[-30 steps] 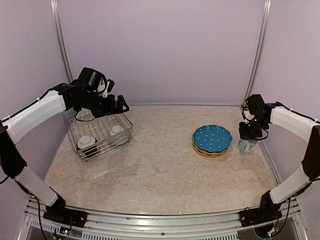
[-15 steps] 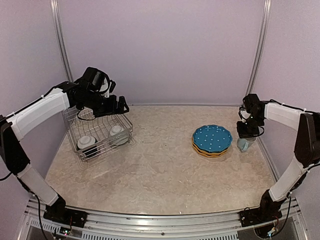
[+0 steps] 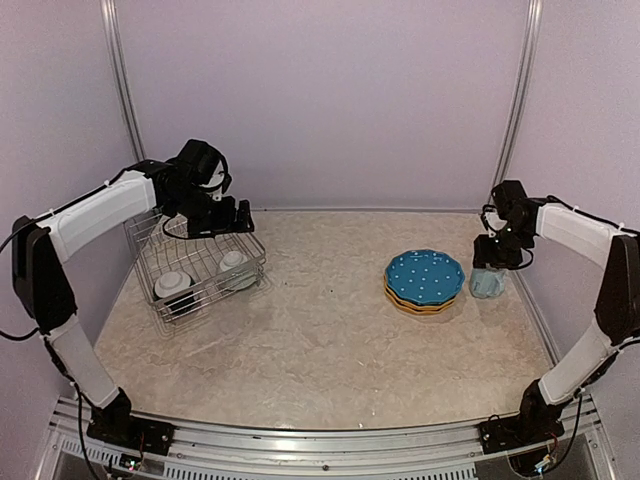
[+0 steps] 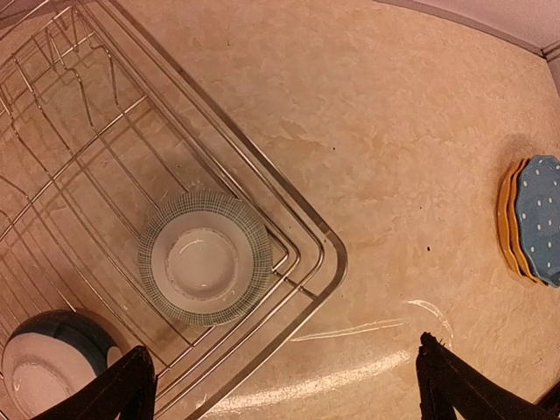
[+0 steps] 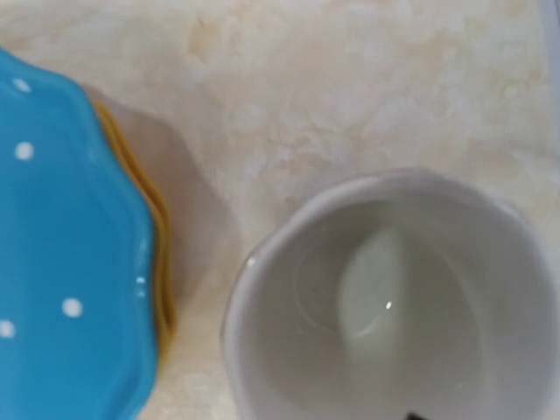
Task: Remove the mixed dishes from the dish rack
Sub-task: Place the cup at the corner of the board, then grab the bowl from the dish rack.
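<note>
The dish rack point(image 3: 160, 250), a silver wire basket, stands at the back left and holds two small white bowls point(image 3: 173, 284) point(image 3: 235, 262). My left gripper point(image 3: 228, 218) hovers open above the rack's right corner. In the left wrist view the banded bowl point(image 4: 206, 258) lies ahead of the gripper point(image 4: 284, 385), and the other bowl point(image 4: 48, 367) lies at the bottom left. At the right, the blue dotted plate point(image 3: 425, 274) tops the orange plates point(image 3: 420, 303). The light blue mug point(image 3: 488, 284) stands upright beside them, right under my right gripper point(image 3: 493, 262), whose fingers stand off it.
The right wrist view looks straight down into the mug point(image 5: 385, 297), with the blue plate point(image 5: 61, 245) and an orange plate's rim point(image 5: 162, 262) close on its left. The right wall rail point(image 3: 530, 300) runs just beyond the mug.
The right gripper has opened and let go of the mug, which now stands on the table. The left gripper has shifted slightly lower over the rack.
</note>
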Robot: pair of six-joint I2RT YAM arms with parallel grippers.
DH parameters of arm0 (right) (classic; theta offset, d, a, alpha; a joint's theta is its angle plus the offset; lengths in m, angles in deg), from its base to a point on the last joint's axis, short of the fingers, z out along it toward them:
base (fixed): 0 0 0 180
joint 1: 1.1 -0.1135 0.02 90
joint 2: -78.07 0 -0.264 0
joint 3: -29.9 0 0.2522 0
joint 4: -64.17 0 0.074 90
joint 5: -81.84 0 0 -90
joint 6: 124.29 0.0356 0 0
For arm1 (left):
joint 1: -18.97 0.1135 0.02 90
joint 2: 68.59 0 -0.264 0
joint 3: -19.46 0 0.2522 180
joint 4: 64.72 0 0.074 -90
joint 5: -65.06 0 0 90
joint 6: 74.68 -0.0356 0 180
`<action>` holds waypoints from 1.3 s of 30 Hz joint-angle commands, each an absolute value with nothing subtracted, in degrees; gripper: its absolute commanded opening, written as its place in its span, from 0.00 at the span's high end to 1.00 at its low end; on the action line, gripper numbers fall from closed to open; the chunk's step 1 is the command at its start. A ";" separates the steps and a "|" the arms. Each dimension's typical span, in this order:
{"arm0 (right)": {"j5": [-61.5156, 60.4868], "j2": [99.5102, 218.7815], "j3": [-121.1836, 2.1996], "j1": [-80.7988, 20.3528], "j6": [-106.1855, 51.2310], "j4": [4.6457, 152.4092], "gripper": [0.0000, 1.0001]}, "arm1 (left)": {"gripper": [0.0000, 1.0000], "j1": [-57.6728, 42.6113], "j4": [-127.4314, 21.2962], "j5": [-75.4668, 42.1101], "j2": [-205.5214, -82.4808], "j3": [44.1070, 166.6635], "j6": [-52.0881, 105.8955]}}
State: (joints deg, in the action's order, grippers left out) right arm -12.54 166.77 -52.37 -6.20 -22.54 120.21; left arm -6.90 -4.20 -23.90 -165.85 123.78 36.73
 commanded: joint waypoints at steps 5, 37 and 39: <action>-12.59 159.22 -53.07 -6.66 -21.60 121.49 0.22 | 0.02 -4.38 3.83 -24.23 -172.79 129.87 38.50; -11.51 150.66 -53.07 -12.43 -18.78 118.97 0.10 | 0.14 -2.52 12.51 -28.70 -191.09 142.80 43.36; -11.56 150.63 -52.98 -12.52 -18.85 118.74 0.10 | 0.15 -2.53 12.86 -28.72 -191.88 143.43 43.28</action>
State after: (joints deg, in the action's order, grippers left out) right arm -11.79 151.71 -52.61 -11.69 -19.59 119.69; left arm -2.70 10.68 -27.57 -189.61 141.29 42.55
